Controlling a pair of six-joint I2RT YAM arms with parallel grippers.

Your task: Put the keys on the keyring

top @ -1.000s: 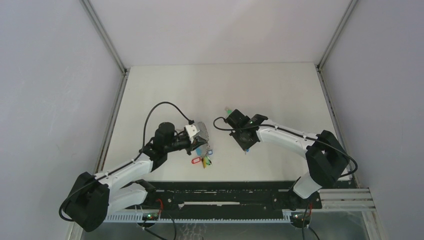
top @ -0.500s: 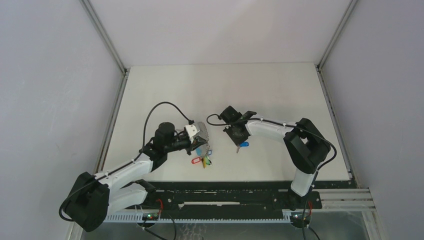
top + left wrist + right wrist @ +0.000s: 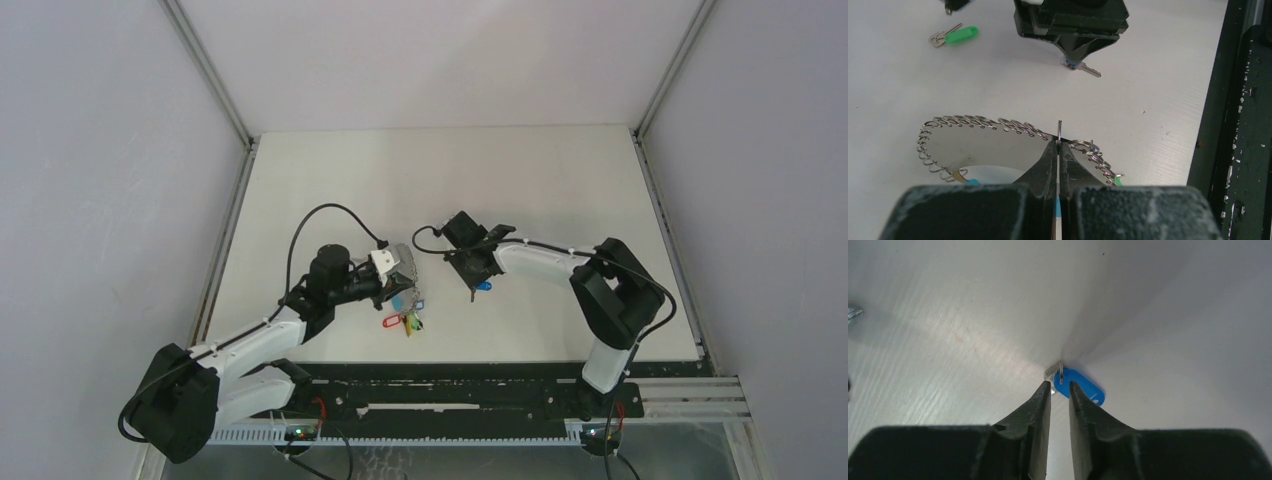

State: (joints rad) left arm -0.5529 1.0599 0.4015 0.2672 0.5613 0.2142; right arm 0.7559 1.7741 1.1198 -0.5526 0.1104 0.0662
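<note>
My left gripper [image 3: 1058, 146] is clamped tight on the keyring [image 3: 968, 121], pinching the wire right where its free end pokes up between my fingertips. I judge this grip is meant to hold the open end clear of the table [image 3: 400, 170], so a key can be threaded onto it. The keyring sits low over the table in front of my left arm, near the middle of the workspace.

My right gripper [image 3: 1060, 386] points straight down at the blue key [image 3: 1080, 387]. Its jaws are a narrow slit apart with nothing caught between them. The key's small eyelet [image 3: 1060, 371] stands just past the tips. The blue key lies flat on the table near the keyring, a short carry from the wire's end. Flat as it lies, I judge the eyelet is the easier part to pinch.

The keyring is a flat grey plate, its edge crowded with little metal rings, with a red tag [image 3: 392, 322] trailing at its near side. The blue key has an oval plastic head and a short silver blade. 1 green key [image 3: 955, 36] lies farther off. Neither of these 2 keys is on the keyring.
</note>
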